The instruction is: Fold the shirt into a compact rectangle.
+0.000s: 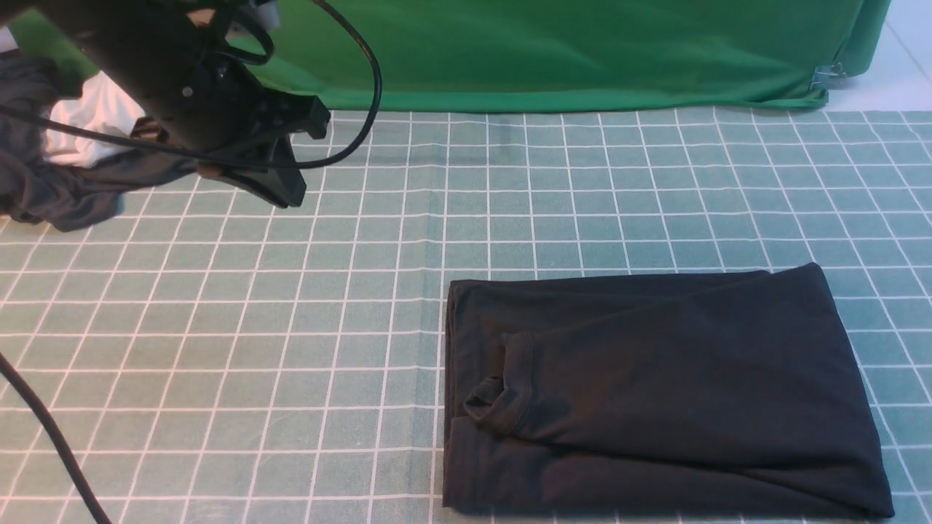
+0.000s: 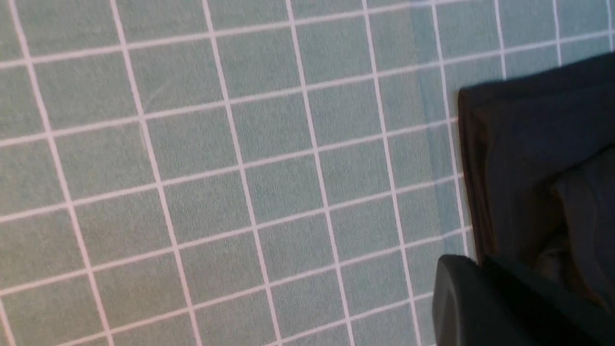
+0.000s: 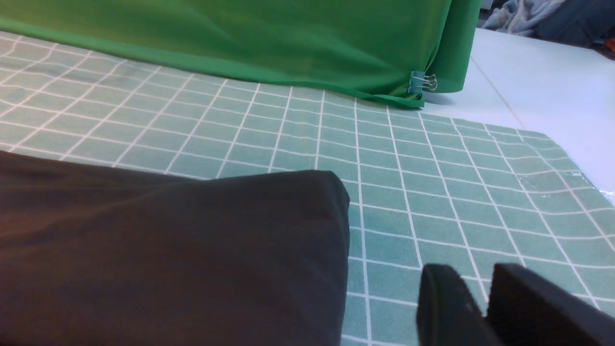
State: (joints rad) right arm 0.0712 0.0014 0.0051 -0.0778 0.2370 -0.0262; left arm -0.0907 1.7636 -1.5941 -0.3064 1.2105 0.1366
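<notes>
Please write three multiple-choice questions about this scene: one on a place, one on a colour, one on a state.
1. In the front view, where is the shirt?
A) At the far left corner
B) On the near right part of the cloth
C) Hanging off the far edge

2. What colour is the big sheet at the back?
A) Red
B) Yellow
C) Green

3. How is the left gripper?
A) Shut, holding nothing
B) Wide open
C) Shut on the shirt's collar

Key:
1. B: the shirt lies near and to the right on the checked cloth.
2. C: the sheet beyond the checked cloth is plainly green.
3. A: its fingers are together, and no fabric is caught in them.
</notes>
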